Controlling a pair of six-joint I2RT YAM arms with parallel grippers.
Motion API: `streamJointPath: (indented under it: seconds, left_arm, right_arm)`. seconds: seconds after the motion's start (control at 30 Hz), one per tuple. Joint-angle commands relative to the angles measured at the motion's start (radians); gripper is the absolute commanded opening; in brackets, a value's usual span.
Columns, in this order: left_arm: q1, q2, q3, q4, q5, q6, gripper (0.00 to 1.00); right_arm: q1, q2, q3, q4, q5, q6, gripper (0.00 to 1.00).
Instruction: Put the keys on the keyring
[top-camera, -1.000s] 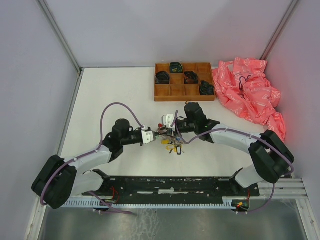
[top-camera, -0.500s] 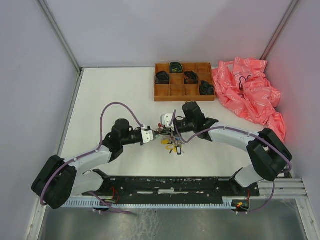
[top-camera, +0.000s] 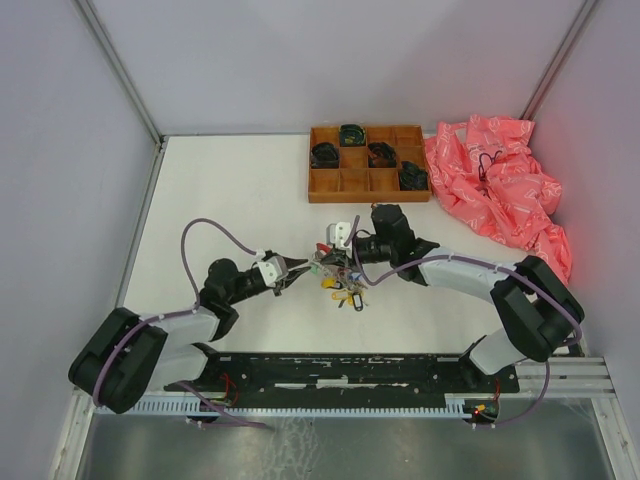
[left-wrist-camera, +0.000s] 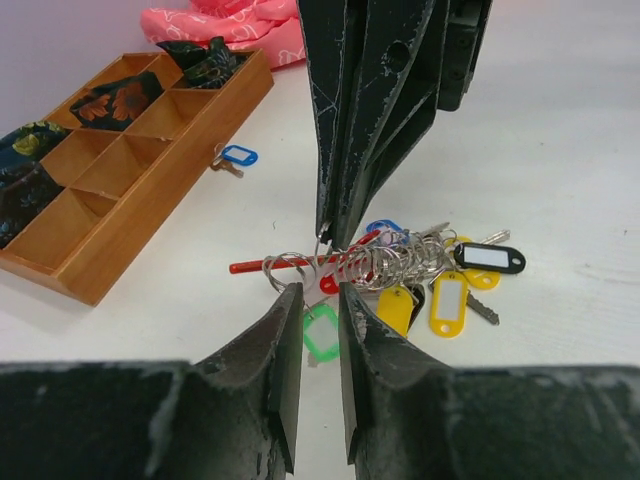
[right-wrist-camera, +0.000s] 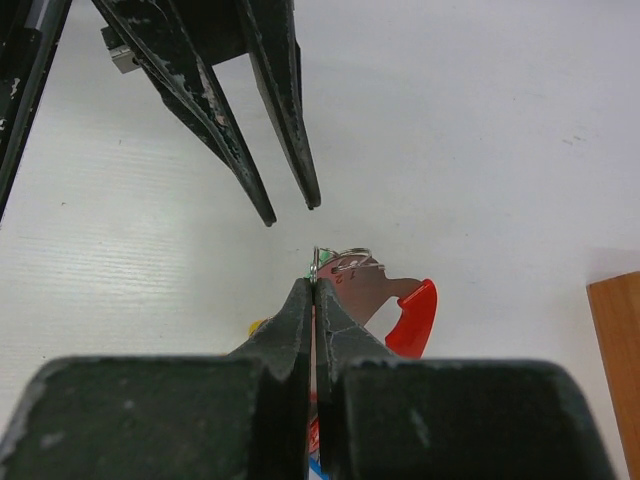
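The keyring (left-wrist-camera: 330, 265), a thin silvery wire ring, carries a bunch of keys (left-wrist-camera: 447, 300) with yellow, black, green and blue tags, and a red strap (left-wrist-camera: 262, 267). In the top view the bunch (top-camera: 342, 283) lies mid-table. My right gripper (top-camera: 325, 262) is shut on the ring's edge (right-wrist-camera: 315, 262) and holds it upright; the red strap (right-wrist-camera: 415, 318) hangs behind. My left gripper (left-wrist-camera: 318, 292) is open with a narrow gap and nothing between its fingers. It sits just short of the ring, to the ring's left in the top view (top-camera: 290, 267). One blue-tagged key (left-wrist-camera: 238, 155) lies apart beside the tray.
A brown wooden compartment tray (top-camera: 368, 197) with dark flower-patterned cloth items stands at the back; it also shows in the left wrist view (left-wrist-camera: 150, 230). A crumpled pink bag (top-camera: 500, 185) lies at the back right. The two grippers' fingertips are close together.
My left arm has turned a little, and its fingers have opened slightly, still close to the keyring. The right gripper has closed on the ring, almost still.
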Motion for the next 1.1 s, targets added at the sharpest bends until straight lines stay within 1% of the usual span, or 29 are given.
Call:
streamJointPath:
  seconds: [0.0,0.2,0.37,0.6,0.77,1.07]
  left_arm:
    - [0.013,0.053,-0.038,0.337,-0.010,-0.194,0.28]
    - [0.015,0.190,-0.042,0.545,0.015,-0.290,0.27]
    - [0.017,0.293,-0.026,0.661,0.036,-0.324,0.26]
    - [0.031,0.337,-0.002,0.676,0.044,-0.331,0.26]
    - [0.032,0.349,0.014,0.676,0.091,-0.331,0.26]
    - [0.033,0.353,0.030,0.700,0.190,-0.329,0.23]
  right_arm:
    - [-0.023,-0.033,-0.016,0.170,-0.052,0.087,0.01]
    - [-0.035,-0.032,-0.046,0.285,-0.087,0.161,0.01]
    - [-0.039,-0.032,-0.049,0.307,-0.125,0.179,0.01]
    - [-0.045,-0.024,-0.054,0.327,-0.161,0.185,0.01]
    - [-0.044,-0.001,-0.040,0.323,-0.202,0.190,0.01]
    - [-0.046,0.003,-0.016,0.227,-0.214,0.132,0.01]
